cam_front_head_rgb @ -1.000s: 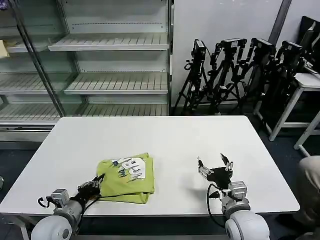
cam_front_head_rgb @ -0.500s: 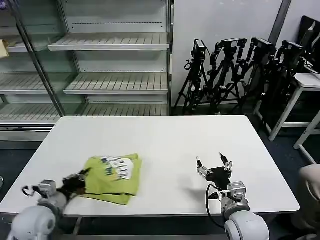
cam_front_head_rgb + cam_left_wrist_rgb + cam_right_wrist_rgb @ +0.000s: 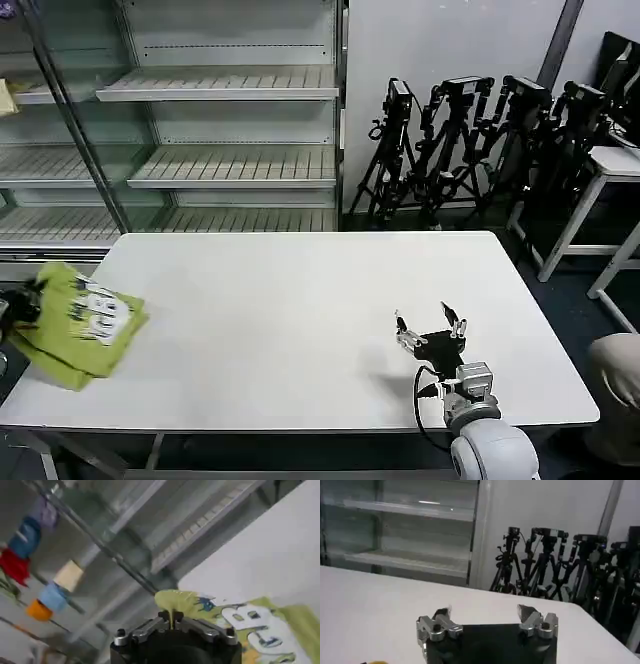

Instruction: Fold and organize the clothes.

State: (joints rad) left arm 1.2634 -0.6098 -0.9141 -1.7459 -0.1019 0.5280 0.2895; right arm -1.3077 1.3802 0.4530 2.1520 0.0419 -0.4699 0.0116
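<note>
Left jaws (image 3: pixel 172 625): closed tight on a bunched edge of the folded shirt (image 3: pixel 75 322), fabric pinched between them. In the head view my left gripper (image 3: pixel 10 308) sits at the far left edge, off the counter's left end.

Folded shirt: lime yellow-green, thin soft fabric, with a white and blue print (image 3: pixel 252 630) facing up. It extends away from my left jaws as a compact folded bundle, hanging past the left edge of the counter (image 3: pixel 320 300), partly over that edge and partly beyond it. Whether its lower side touches the counter I cannot tell.

Right jaws (image 3: pixel 430 324): spread wide, holding nothing. In the right wrist view the two fingers (image 3: pixel 436 626) stand well apart with bare counter between and ahead of them. My right gripper hovers over the near right part of the counter, well apart from the shirt.

Counter: white, rectangular.

Beyond the left jaws: metal shelving (image 3: pixel 220 130) with slatted white shelves, behind the counter's far left side; blurred coloured items (image 3: pixel 30 555) hang near it in the left wrist view.

Beyond the right jaws: a row of black tripods (image 3: pixel 470 150) against the wall, also in the right wrist view (image 3: pixel 545 565); a white side table (image 3: pixel 610 170) at the far right.
</note>
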